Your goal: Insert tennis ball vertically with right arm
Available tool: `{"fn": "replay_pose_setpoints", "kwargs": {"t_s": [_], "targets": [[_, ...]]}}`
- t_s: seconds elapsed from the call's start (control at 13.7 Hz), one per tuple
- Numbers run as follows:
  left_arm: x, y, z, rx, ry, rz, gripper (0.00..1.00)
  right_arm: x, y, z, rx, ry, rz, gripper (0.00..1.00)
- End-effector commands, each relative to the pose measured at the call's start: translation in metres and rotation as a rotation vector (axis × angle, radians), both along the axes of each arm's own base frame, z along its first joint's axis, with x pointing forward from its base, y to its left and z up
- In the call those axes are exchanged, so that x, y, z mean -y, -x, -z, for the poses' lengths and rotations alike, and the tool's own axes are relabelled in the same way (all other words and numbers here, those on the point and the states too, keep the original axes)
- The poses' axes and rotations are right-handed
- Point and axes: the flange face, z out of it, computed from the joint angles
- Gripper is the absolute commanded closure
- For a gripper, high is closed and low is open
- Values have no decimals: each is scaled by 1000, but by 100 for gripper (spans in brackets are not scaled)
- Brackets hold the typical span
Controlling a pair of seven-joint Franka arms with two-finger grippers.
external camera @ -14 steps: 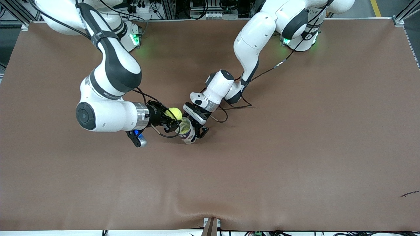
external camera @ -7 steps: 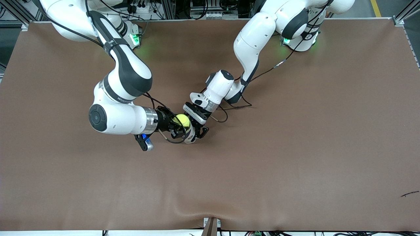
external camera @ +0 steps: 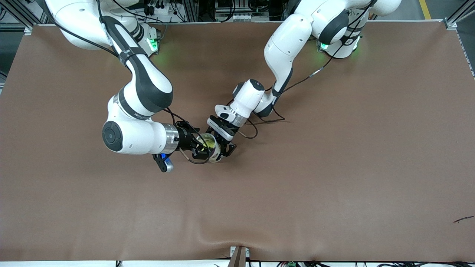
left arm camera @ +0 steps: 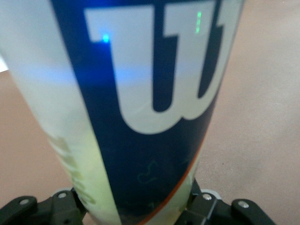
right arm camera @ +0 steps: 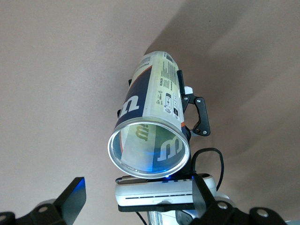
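A clear tennis ball can (external camera: 214, 151) with a blue-and-white label stands mouth up near the table's middle. My left gripper (external camera: 223, 145) is shut on its side; the label fills the left wrist view around the can (left arm camera: 150, 93), with the left gripper (left arm camera: 140, 213) clamped on it. My right gripper (external camera: 199, 147) hangs open just over the can's silver rim. Its two black fingertips (right arm camera: 75, 192) stand wide apart with nothing between them, the can (right arm camera: 154, 108) below. The tennis ball (external camera: 208, 142) shows as yellow-green inside the mouth.
A brown cover spans the whole table (external camera: 297, 193). Black cables (external camera: 252, 129) loop beside the left wrist. A small dark mark (external camera: 463, 219) lies near the front edge at the left arm's end. A bracket (external camera: 239, 256) sits at the front edge.
My right gripper carried the tennis ball over the can's mouth, then opened. The ball has left its fingers and sits in the can. The left arm has not moved.
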Motion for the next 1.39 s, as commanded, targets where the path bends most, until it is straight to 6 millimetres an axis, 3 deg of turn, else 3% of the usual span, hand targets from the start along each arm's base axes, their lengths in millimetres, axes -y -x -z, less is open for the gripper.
{"fn": "replay_pose_setpoints", "kwargs": {"t_s": [0.0,0.15,0.22,0.37,0.58,0.73,0.95,1.17,1.31], "targets": [[2,-1,-2,20,7,-5,22,8,-2,-7,10,13,13,0],[2,-1,-1,19,6,-4,18,25,-10,-9,35,42,10,0],[1,-1,-2,15,11,-11,0,34,-11,-8,49,76,-20,0],[1,-1,-2,10,14,-15,0,43,-4,-8,72,166,-147,0],[0,6,3,-7,7,-15,0,73,0,-8,88,244,-348,0],[-5,18,15,-34,-24,-6,0,107,3,-10,111,233,-436,0],[-26,35,14,-67,-86,7,0,161,14,-19,175,232,-610,0],[-39,39,18,-88,-110,2,0,171,33,-24,263,232,-736,0],[-53,31,16,-121,-98,-62,0,179,42,-31,319,274,-832,0]]}}
